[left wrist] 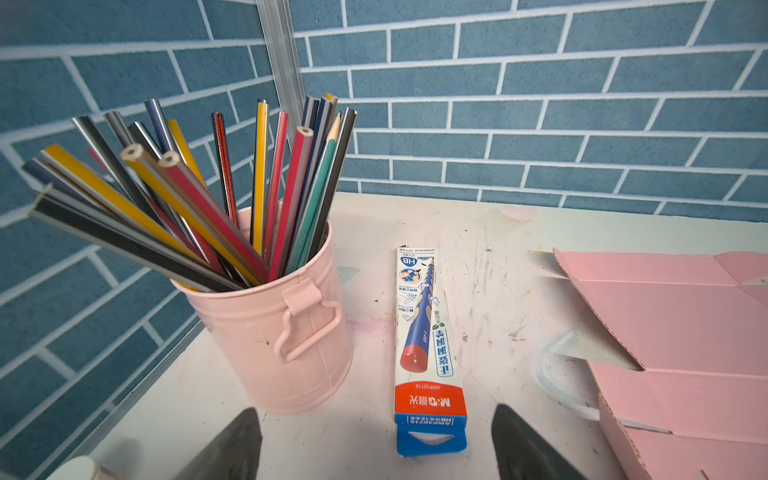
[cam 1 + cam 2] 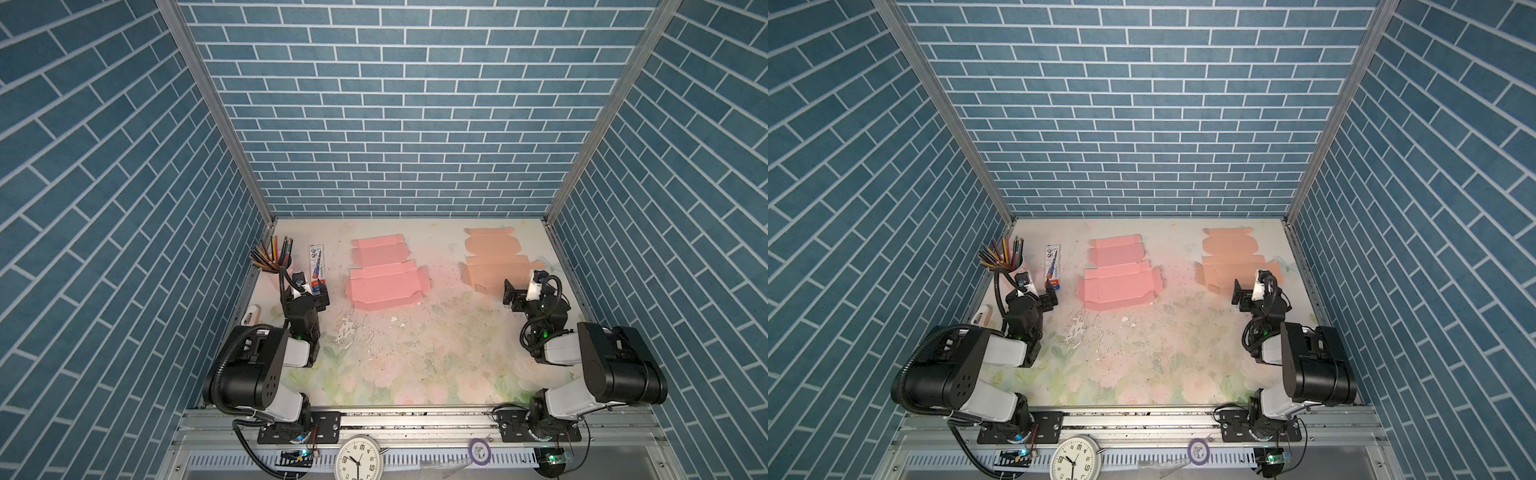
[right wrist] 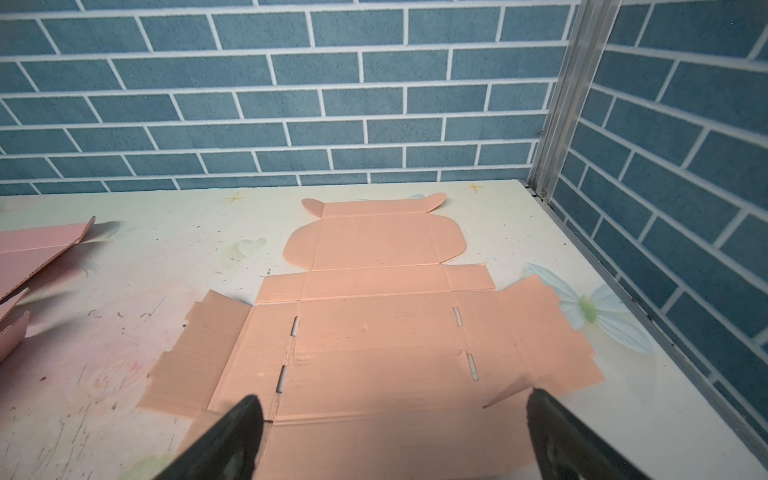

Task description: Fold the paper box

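Two unfolded paper boxes lie flat on the table. The pink box blank (image 2: 386, 278) (image 2: 1119, 278) is in the middle at the back; its edge shows in the left wrist view (image 1: 685, 332). The peach box blank (image 2: 492, 257) (image 2: 1229, 253) (image 3: 374, 324) lies at the back right. My right gripper (image 2: 511, 295) (image 3: 392, 397) hovers open over the peach blank's near edge, one finger to each side, holding nothing. My left gripper (image 2: 322, 291) (image 1: 376, 415) is open and empty, left of the pink blank.
A pink bucket of pencils (image 2: 272, 259) (image 1: 282, 332) stands at the back left. A long pencil carton (image 2: 318, 266) (image 1: 424, 332) lies just ahead of the left gripper. A small white object (image 2: 250, 314) lies by the left wall. A clock (image 2: 357, 459) sits on the front rail.
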Robot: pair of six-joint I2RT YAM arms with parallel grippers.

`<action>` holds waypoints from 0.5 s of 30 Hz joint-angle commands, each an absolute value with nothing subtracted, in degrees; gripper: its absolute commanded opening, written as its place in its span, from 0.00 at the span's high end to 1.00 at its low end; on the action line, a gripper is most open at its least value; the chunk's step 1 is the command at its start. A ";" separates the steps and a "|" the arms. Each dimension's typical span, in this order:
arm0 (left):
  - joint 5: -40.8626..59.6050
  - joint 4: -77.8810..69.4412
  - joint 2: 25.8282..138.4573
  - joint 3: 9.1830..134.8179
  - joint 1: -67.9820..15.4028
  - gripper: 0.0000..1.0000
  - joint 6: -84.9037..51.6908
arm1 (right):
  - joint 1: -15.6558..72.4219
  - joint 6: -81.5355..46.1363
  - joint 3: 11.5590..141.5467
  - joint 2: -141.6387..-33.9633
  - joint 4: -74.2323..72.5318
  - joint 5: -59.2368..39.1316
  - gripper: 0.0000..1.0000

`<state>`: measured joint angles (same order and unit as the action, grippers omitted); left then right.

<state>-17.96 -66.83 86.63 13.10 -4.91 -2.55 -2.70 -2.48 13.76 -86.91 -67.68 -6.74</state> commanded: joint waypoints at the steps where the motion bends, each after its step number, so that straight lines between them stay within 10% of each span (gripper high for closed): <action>1: -18.37 -68.82 86.22 13.54 -5.18 0.13 -2.01 | -2.95 -0.57 14.59 -87.16 -67.63 -7.11 0.01; 15: -19.54 -59.87 80.71 16.12 -4.97 0.13 -2.68 | -2.77 -0.36 16.00 -81.77 -60.21 -7.12 0.01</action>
